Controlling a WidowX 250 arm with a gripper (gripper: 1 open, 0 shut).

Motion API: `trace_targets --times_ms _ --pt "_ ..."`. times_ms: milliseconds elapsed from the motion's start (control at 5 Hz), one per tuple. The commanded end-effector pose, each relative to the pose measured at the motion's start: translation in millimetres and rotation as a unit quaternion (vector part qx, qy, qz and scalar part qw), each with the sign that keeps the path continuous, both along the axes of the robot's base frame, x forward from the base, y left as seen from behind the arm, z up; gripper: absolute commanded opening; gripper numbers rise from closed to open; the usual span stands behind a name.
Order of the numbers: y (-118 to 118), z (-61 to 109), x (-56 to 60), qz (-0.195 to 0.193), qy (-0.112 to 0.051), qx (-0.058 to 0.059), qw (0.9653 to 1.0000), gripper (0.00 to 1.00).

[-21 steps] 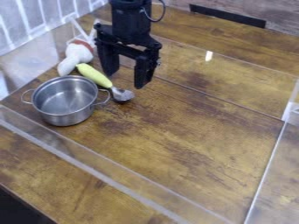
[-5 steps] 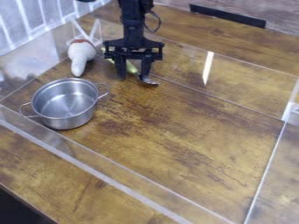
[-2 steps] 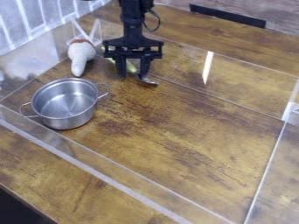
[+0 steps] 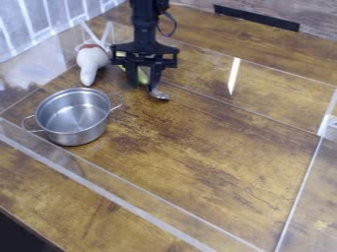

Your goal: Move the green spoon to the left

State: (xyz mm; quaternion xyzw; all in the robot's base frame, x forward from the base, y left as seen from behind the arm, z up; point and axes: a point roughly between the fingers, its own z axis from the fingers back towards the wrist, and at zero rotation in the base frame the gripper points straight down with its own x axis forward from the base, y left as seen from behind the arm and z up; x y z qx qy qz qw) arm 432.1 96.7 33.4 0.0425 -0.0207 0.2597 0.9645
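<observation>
Nearby, toward the far left corner of the counter (image 4: 198,148): a whitish toy figure (image 4: 90,59) with a bit of red at its top, lying close to the left of the black tool (image 4: 145,67). Just in front of the toy figure, nearer the left edge: a shiny steel pot (image 4: 73,111), round, empty, with two small side handles. Along the left edge and across the near part of the counter, low clear plastic walls (image 4: 79,172), glossy and see-through; another clear wall at the right edge.

Pointing straight down over the green spoon (image 4: 152,89), jaws set narrow at the handle; cannot tell whether actually gripping it or only bracketing it. Slim yellow-green handle mostly hidden between the fingers, small greyish bowl end resting on the wood just in front of the tool, between the toy figure and the counter's middle.

Dark, worn wooden planks with visible grain and seams, a bright glare streak (image 4: 235,74) toward the far right.
</observation>
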Motion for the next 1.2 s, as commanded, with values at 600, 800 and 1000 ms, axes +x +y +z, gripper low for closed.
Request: trace_targets --times_ms 600,800,1000 --pt "24.6 11.5 -4.6 0.018 -0.006 0.005 0.9998 0.00" --pt "28.0 7.4 -2.9 0.031 -0.004 0.001 0.9995 0.00" --pt "27.2 3.7 -2.7 0.034 -0.001 -0.002 0.9994 0.00"
